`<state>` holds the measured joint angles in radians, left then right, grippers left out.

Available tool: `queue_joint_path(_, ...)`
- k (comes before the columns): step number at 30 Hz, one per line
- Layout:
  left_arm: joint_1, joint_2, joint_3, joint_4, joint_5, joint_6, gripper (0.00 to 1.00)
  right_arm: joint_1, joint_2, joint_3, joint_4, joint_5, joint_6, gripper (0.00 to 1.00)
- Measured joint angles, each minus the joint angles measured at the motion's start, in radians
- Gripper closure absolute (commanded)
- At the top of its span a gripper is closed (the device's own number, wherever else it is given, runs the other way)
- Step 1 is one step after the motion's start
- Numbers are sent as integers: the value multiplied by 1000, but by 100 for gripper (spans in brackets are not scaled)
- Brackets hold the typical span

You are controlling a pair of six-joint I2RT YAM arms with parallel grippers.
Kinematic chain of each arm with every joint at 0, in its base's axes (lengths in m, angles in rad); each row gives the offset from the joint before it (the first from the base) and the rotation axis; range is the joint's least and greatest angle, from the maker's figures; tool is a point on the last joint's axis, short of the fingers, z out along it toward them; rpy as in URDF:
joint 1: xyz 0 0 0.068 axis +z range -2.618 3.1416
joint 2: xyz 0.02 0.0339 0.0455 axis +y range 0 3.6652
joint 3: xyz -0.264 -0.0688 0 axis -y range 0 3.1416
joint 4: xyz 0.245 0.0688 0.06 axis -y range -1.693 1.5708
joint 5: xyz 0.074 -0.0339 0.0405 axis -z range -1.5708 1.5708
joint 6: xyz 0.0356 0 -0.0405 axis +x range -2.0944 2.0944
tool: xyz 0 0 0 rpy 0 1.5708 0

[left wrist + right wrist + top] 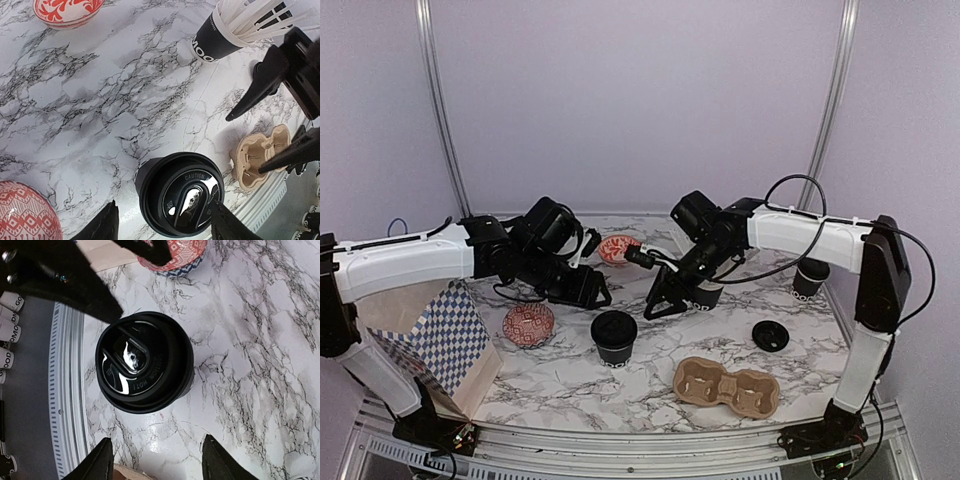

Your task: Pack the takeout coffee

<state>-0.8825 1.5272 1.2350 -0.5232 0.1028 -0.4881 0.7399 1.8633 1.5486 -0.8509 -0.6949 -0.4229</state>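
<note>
A black paper cup with its black lid on (614, 335) stands at the table's middle front; it also shows in the left wrist view (180, 195) and the right wrist view (142, 367). My left gripper (598, 296) is open just above and behind it, and its fingers (105, 222) frame the lid without touching. My right gripper (658, 303) is open to the cup's right, with nothing between the fingers (102, 460). A second, open black cup (810, 277) stands at the far right. A loose black lid (770, 335) lies in front of it.
The brown two-hole carrier (726, 387) lies at the front right. The black cup of white sticks (225, 30) stands under the right arm. Two red patterned bowls (528, 324) (617, 249) sit left and back. A blue checked open box (445, 340) stands at the left.
</note>
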Motion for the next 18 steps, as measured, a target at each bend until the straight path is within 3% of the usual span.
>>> queue_joint_path(8, 16, 92, 43, 4, 11, 47, 34, 47, -25, -98, 39, 50, -10, 37)
queue_joint_path(18, 17, 106, 20, 26, 55, 39, 43, 27, 144, 44, 46, 53, 64, 43)
